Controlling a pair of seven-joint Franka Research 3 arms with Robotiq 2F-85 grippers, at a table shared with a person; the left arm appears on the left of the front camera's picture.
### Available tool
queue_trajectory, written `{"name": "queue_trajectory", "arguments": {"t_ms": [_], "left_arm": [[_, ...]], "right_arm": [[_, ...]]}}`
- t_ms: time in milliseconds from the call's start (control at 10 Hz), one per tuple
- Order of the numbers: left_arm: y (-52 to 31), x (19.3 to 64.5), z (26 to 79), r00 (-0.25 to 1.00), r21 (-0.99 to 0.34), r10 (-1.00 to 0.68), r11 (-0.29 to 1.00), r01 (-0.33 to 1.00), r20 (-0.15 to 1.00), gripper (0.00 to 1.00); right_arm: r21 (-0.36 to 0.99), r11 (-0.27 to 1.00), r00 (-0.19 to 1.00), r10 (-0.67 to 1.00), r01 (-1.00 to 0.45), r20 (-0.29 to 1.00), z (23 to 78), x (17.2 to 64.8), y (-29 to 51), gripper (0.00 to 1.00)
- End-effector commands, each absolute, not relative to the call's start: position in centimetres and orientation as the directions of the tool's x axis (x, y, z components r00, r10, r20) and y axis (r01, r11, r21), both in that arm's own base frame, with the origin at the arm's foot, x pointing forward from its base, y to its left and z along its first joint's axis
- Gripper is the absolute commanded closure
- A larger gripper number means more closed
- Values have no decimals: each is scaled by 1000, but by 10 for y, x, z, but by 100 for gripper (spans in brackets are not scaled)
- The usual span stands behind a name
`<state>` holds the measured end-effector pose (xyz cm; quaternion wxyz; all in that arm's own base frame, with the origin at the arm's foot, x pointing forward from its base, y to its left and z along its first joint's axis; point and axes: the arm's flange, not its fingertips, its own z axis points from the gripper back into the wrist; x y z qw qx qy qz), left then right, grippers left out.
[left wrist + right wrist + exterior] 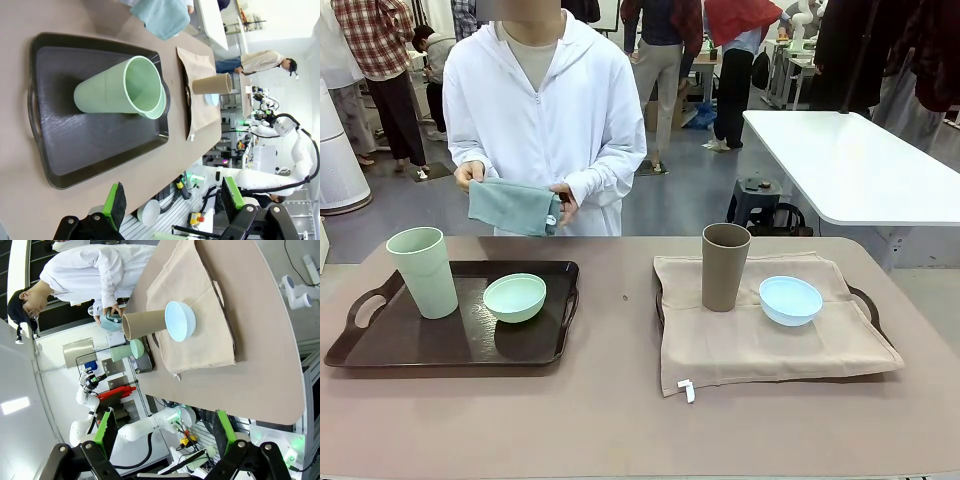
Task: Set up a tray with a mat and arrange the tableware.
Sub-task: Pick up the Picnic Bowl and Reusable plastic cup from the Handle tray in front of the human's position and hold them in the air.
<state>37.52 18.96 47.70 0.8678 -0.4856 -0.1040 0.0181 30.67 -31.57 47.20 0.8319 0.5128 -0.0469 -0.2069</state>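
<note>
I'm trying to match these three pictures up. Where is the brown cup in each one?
Front view: brown cup right of centre, standing on the beige mat.
Left wrist view: the cup upper right, lying sideways in the picture.
Right wrist view: the cup upper middle, next to the light blue bowl.
Shared landmark: the beige mat under it.

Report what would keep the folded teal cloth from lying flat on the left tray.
Two things: the pale green cup stands upright on the left of the dark tray, and the pale green bowl sits to its right. The teal cloth, held by the person beyond the table, would likely land on both.
</note>
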Motion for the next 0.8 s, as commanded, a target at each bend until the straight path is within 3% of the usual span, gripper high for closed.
{"name": "queue_trajectory", "arguments": {"t_ms": [0,300,500,700], "left_arm": [[190,374,476,977,-852,136,518,71,164,0],[190,375,477,978,-847,132,528,70,163,0],[163,394,500,948,-679,-58,683,267,314,0],[139,392,529,860,-485,-270,734,475,434,0]], "right_arm": [[870,392,911,-389,300,-139,471,305,-316,0],[873,388,910,-392,296,-134,472,307,-316,0],[768,589,952,-296,250,-83,505,344,-241,0],[670,720,978,-203,181,-46,543,358,-173,0]]}}
